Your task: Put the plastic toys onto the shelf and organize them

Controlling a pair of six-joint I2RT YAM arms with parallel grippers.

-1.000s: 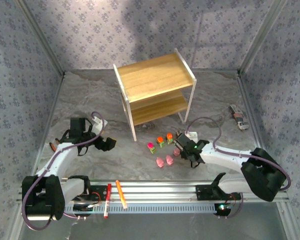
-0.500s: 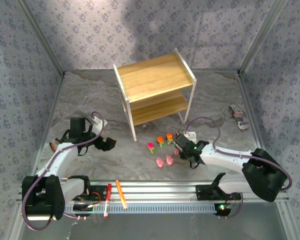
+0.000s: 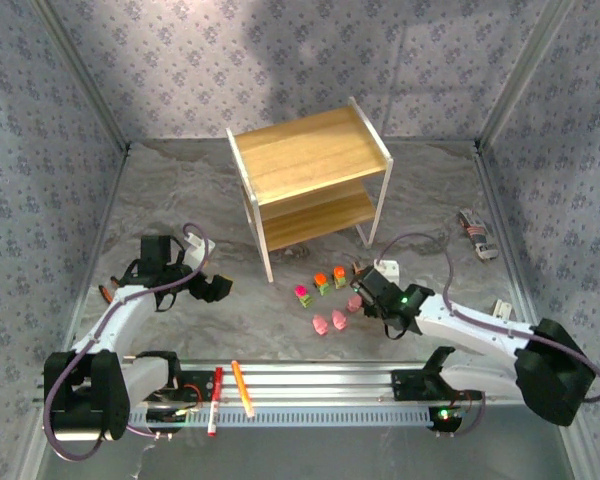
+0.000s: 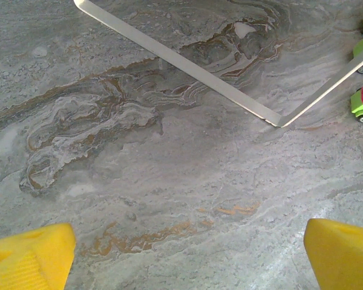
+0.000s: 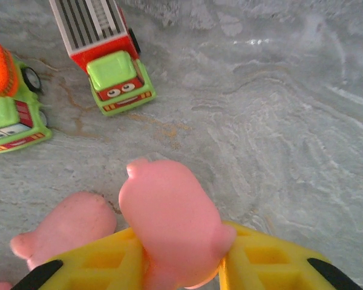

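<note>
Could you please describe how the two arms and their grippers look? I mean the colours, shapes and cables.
Both arms have white links with black joints and black bases. A thin purplish cable loops along each one. The left gripper and the right gripper have black bodies, and the wrist views show chunky yellow fingers. A small green light glows near the right wrist.

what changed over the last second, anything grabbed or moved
The right fingers have closed on a pink figure, and the right arm swung its elbow out to the right. The left arm, shelf, trucks, other pink figures and pens stayed put.
</note>
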